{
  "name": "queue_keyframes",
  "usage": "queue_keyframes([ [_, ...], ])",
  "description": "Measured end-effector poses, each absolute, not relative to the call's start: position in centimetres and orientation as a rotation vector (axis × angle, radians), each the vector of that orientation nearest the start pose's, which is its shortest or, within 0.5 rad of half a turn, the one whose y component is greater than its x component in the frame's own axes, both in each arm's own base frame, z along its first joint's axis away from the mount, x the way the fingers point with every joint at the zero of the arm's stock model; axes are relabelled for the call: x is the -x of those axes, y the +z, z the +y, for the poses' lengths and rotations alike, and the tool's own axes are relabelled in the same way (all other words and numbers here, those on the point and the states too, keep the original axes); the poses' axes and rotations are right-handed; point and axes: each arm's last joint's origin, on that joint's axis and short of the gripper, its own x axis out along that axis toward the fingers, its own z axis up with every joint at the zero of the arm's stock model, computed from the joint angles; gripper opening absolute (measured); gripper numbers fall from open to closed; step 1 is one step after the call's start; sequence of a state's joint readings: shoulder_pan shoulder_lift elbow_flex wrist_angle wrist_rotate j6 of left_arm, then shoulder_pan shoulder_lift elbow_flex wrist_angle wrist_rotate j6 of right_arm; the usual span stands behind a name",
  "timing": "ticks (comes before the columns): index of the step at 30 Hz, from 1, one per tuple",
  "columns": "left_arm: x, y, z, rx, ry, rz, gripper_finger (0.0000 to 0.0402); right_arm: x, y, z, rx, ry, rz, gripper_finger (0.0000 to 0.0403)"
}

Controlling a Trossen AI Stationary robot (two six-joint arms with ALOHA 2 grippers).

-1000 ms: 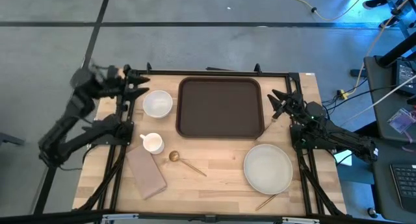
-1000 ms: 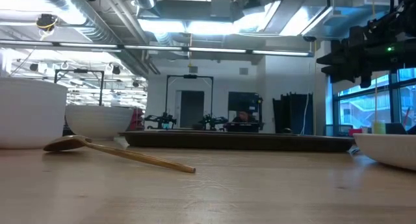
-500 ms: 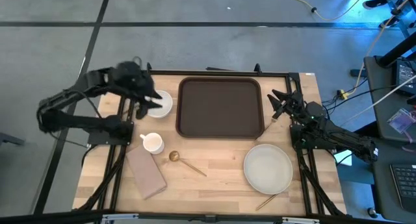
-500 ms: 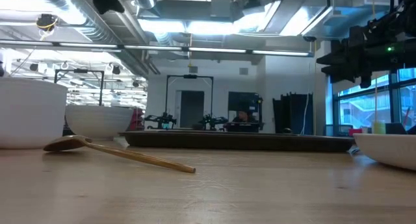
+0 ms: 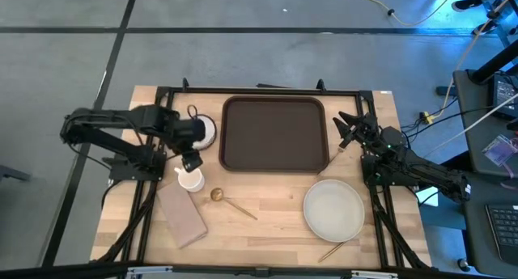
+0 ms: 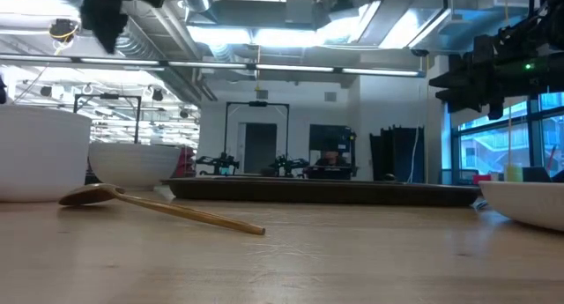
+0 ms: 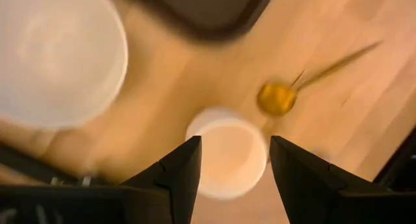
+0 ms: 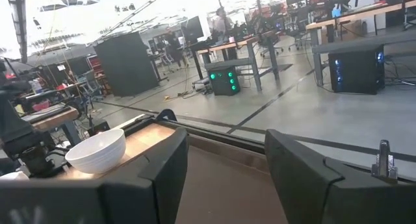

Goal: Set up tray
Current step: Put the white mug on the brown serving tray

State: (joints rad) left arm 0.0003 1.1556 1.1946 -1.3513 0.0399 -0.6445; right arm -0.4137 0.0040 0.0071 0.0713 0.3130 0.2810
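The dark brown tray [image 5: 275, 133] lies at the table's far middle. Left of it stands a white bowl [image 5: 205, 130], and nearer a small white cup [image 5: 190, 180], a gold spoon [image 5: 217, 196] and a tan-pink napkin [image 5: 182, 214]. A white plate [image 5: 333, 208] sits near the tray's right front corner. My left gripper [image 5: 191, 160] hangs open above the cup [image 7: 227, 160], pointing steeply down, well clear of it. My right gripper [image 5: 341, 132] waits open at the tray's right edge, pointing level across the tray [image 8: 221, 185].
A thin utensil [image 5: 333, 249] lies by the table's near edge, in front of the plate. Bare wood shows between the spoon and the plate. In the low view the cup [image 6: 35, 154] and bowl [image 6: 132, 163] stand at the left, with the left gripper [image 6: 106, 13] high above them.
My left gripper has swung from just left of the bowl toward the near edge, to above the cup. It has come lower and tipped from roughly level to pointing steeply down. Nothing on the table has moved.
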Motion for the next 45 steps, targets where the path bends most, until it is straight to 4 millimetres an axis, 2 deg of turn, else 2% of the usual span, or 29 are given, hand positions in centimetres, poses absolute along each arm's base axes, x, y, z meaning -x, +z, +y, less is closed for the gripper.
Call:
queue_keyframes([
  [5, -19.1, 30.3, -1.5, 0.537, 0.443, 1.476, 0.0175, -8.4, 17.2, -4.7, -0.267, -0.711, -0.178, 0.0204],
  [12, -21.6, 27.7, -2.0, 0.484, 0.512, 1.597, 0.0175, -8.4, 17.2, -4.7, -0.273, -0.71, -0.18, 0.0204],
  [17, -23.0, 26.0, -1.8, 0.377, 0.575, 1.654, 0.0175, -8.4, 17.2, -4.7, -0.279, -0.71, -0.182, 0.0204],
  [25, -23.5, 25.4, -1.7, 0.221, 0.439, 1.704, 0.0175, -8.4, 17.2, -4.7, -0.32, -0.706, -0.198, 0.0204],
  [34, -23.7, 25.0, -1.9, 0.147, 0.213, 1.726, 0.0175, -8.4, 17.2, -4.7, -0.321, -0.706, -0.198, 0.0204],
  [41, -23.3, 23.0, -1.9, 0.064, 0.098, 1.751, 0.0175, -8.4, 17.2, -4.7, -0.321, -0.707, -0.199, 0.0204],
  [45, -23.2, 22.0, -1.8, 0.027, 0.094, 1.738, 0.0175, -8.4, 17.2, -4.7, -0.321, -0.707, -0.199, 0.0204],
])
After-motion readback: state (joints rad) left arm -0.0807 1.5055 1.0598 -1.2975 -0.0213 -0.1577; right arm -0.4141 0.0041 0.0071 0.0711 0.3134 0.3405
